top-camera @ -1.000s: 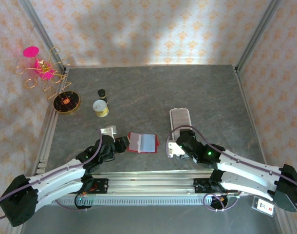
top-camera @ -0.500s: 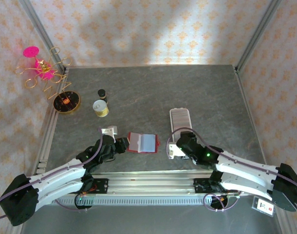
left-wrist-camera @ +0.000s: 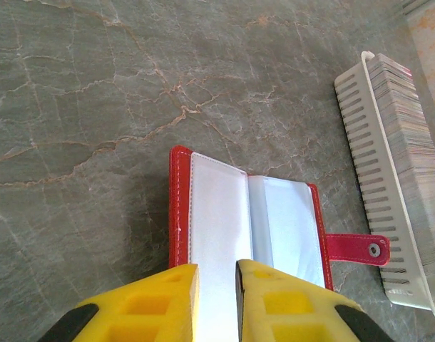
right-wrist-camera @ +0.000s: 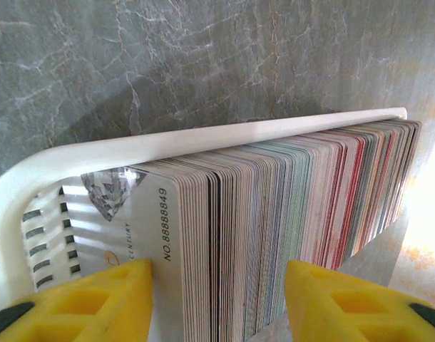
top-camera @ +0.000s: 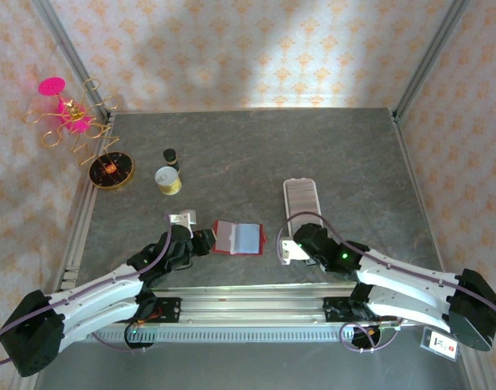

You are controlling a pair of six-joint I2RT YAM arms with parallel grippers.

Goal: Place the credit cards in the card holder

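The card holder (top-camera: 238,238) lies open on the table, red outside, its pale pages (left-wrist-camera: 217,206) facing up and its strap (left-wrist-camera: 356,248) pointing toward the tray. My left gripper (top-camera: 206,239) (left-wrist-camera: 217,274) is at its left side. The jaws are open by only a narrow gap, and the left page shows through it. I cannot tell whether the tips touch the page. Dozens of credit cards (right-wrist-camera: 224,235) (left-wrist-camera: 410,135) stand on edge in a white slotted tray (top-camera: 301,197) (right-wrist-camera: 203,142). My right gripper (top-camera: 291,249) (right-wrist-camera: 217,271) is open around the front of the stack. Its left finger (right-wrist-camera: 125,299) is against the first card's face.
At the back left are a gold wire stand with pink pieces (top-camera: 69,122), a round gold dish (top-camera: 111,171), a small dark bottle (top-camera: 170,155) and a yellow-and-white jar (top-camera: 167,179). A small white piece (top-camera: 181,218) is fixed to the left gripper. A metal rail (top-camera: 248,296) runs along the near edge.
The right arm has shifted slightly at the tray's near end. The left arm and the card holder have stayed where they were.
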